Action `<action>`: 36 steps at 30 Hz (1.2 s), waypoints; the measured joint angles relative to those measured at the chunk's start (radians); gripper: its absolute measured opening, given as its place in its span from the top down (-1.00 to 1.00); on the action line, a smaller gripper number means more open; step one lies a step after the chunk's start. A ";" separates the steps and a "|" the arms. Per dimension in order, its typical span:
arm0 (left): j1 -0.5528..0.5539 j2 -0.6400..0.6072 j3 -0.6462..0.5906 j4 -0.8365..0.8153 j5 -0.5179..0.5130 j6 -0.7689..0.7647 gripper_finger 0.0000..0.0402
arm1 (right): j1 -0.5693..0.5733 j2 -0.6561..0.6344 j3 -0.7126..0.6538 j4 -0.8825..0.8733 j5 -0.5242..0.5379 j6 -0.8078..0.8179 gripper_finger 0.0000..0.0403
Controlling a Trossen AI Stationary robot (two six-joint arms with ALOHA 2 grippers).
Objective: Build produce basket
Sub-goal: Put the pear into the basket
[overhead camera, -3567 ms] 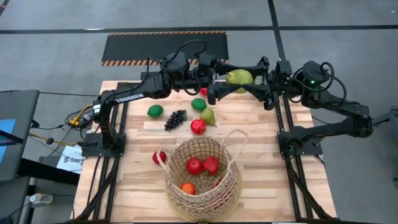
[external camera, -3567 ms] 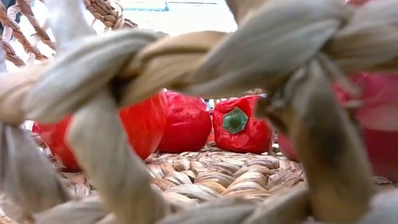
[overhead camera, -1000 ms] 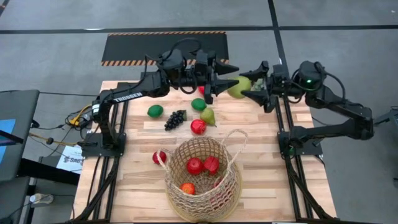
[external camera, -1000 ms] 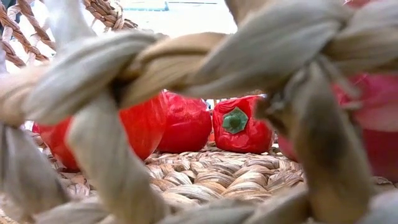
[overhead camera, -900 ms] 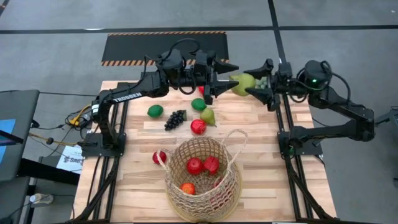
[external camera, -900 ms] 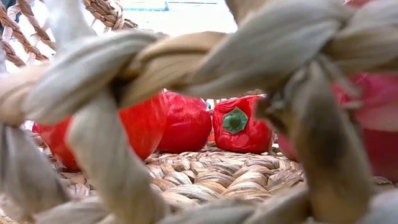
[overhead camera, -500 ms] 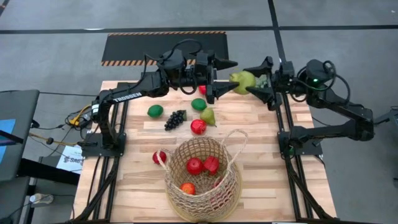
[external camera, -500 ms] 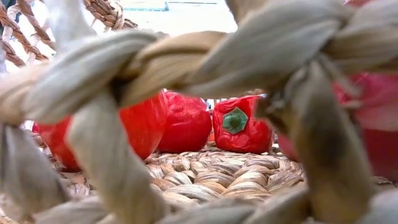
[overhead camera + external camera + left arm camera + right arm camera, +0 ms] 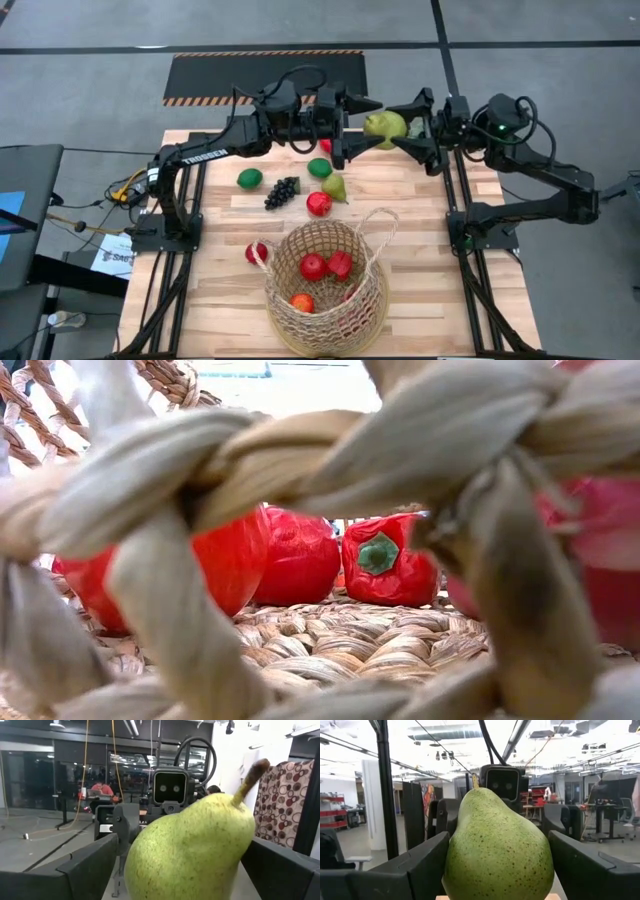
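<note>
A large yellow-green pear [image 9: 385, 124] stands upright between both grippers over the table's far edge. My right gripper [image 9: 405, 126] comes from the right and is shut on it; in its wrist view the pear [image 9: 497, 845] fills the gap between the fingers. My left gripper [image 9: 362, 128] faces it from the left, open, with a finger on each side of the pear [image 9: 192, 855]; I cannot tell whether it touches. The wicker basket [image 9: 372, 300] stands on the table's near middle with red fruits [image 9: 313, 266] inside, which the low view shows through the weave [image 9: 300, 560]. My right gripper pinches the pear's wide lower body [image 9: 457, 855] between its two fingers [image 9: 427, 865], one on each flank. The fingers come level from the table's right. The pear sits upright with its stem [image 9: 474, 781] up; its underside lies below the frame.
Loose on the table's far half are a lime [image 9: 250, 178], a dark grape bunch [image 9: 282, 190], another lime [image 9: 319, 167], a small pear [image 9: 334, 187] and a red apple [image 9: 319, 203]. Another red fruit [image 9: 257, 252] lies beside the basket's left wall. Bare wood [image 9: 440, 250] shows to the right.
My right gripper has barely moved the pear, which is still between my left gripper's open fingers.
</note>
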 joint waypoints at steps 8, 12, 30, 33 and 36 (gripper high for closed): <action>0.000 0.000 0.000 -0.011 0.024 0.014 -0.71 | 0.015 0.011 0.000 0.032 0.000 0.011 -0.68; 0.000 0.000 0.000 -0.011 0.037 0.015 -0.58 | 0.024 0.014 0.001 0.033 0.001 0.015 -0.69; 0.001 -0.003 -0.002 -0.030 -0.012 -0.002 -0.45 | -0.052 -0.067 0.002 -0.003 0.000 -0.009 -0.72; 0.000 -0.003 -0.002 -0.049 -0.024 -0.002 -0.45 | -0.066 -0.089 0.002 -0.037 0.000 -0.030 -0.70; 0.002 -0.015 -0.002 -0.121 -0.029 -0.002 -0.45 | -0.084 -0.117 0.002 -0.120 0.012 -0.032 -0.70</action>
